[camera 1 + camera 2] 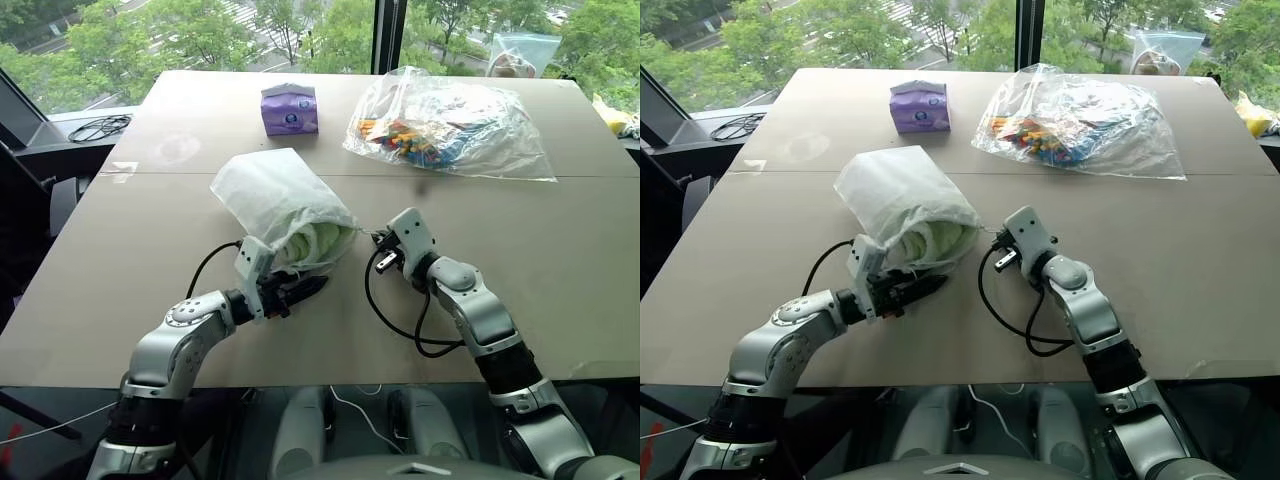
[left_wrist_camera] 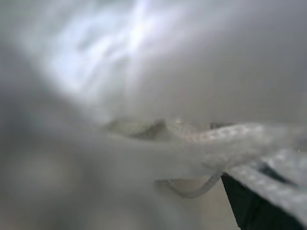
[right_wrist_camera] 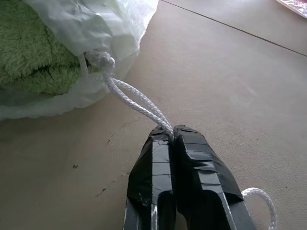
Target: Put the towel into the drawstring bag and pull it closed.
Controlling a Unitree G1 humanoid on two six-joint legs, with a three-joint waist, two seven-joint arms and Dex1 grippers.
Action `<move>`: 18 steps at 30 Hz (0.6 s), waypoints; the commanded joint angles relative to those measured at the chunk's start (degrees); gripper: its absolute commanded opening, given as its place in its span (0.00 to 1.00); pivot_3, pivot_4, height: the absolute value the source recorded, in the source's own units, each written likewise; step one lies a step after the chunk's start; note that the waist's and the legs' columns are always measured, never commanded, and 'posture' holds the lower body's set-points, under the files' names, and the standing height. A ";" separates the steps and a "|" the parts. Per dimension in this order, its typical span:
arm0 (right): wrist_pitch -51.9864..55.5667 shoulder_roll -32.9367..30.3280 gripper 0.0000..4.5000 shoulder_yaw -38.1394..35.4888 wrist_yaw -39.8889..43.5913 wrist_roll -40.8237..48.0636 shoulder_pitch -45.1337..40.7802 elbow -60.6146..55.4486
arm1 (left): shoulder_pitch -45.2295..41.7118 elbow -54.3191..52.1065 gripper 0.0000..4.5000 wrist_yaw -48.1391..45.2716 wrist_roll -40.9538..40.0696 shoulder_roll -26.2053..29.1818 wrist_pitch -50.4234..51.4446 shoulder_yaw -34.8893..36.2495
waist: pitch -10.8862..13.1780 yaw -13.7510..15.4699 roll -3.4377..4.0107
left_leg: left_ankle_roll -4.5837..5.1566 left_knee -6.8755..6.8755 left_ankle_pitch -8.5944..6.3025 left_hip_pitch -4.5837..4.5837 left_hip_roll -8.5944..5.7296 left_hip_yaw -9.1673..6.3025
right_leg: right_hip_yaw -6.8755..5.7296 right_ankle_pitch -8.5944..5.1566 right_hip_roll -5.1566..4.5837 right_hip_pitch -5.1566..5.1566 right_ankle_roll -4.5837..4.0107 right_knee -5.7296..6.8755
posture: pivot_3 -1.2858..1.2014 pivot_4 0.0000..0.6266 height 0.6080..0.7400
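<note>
The towel sits inside the bag mid-table, mouth not yet cinched. My right gripper is clamped on the cord; I can't tell what my left gripper holds.

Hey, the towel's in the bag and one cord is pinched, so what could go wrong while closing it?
The bag's mouth is open with the towel bulging there; it might get squeezed out. The right gripper pinches the cord at its tips, so it may slip. Nothing pins the bag down, so it may slide instead of cinching.
</note>
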 commanded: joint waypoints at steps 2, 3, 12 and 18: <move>-0.49 0.54 0.00 -0.12 -0.30 -0.24 -0.27 -2.64 | 2.90 0.45 0.20 -2.26 0.00 0.56 0.40 -0.13 | 0.00 -0.11 0.00 | 0.00 0.01 0.00 0.01 0.01 -0.02 | 0.00 0.00 -0.03 -0.01 -0.01 0.00 | 0.52 0.24 0.99; -0.52 0.66 0.00 -0.06 -0.32 -0.29 -0.28 -2.60 | 3.23 -0.09 0.05 -2.65 -0.56 0.73 0.96 0.08 | -0.01 -0.09 0.02 | 0.00 0.01 0.00 0.01 0.03 -0.03 | 0.00 0.00 -0.04 -0.01 -0.02 -0.01 | 0.52 0.24 0.99; -3.76 0.69 0.00 -2.87 -3.74 -2.09 -2.34 -1.82 | 10.20 -8.16 0.01 -5.57 -16.90 6.41 13.12 13.21 | 0.02 -0.59 0.01 | -0.01 0.00 0.00 0.00 0.10 -0.02 | 0.14 0.00 0.01 -0.04 0.02 -0.05 | 0.52 0.24 0.99; -10.32 1.42 0.00 -8.85 -12.28 -3.72 -7.10 2.76 | 14.97 -3.81 0.01 -8.08 -26.82 11.40 18.92 26.93 | 0.08 -0.60 0.05 | -0.04 0.00 -0.01 -0.01 0.22 -0.04 | 0.04 -0.11 -0.02 -0.19 0.15 -0.02 | 0.52 0.24 0.99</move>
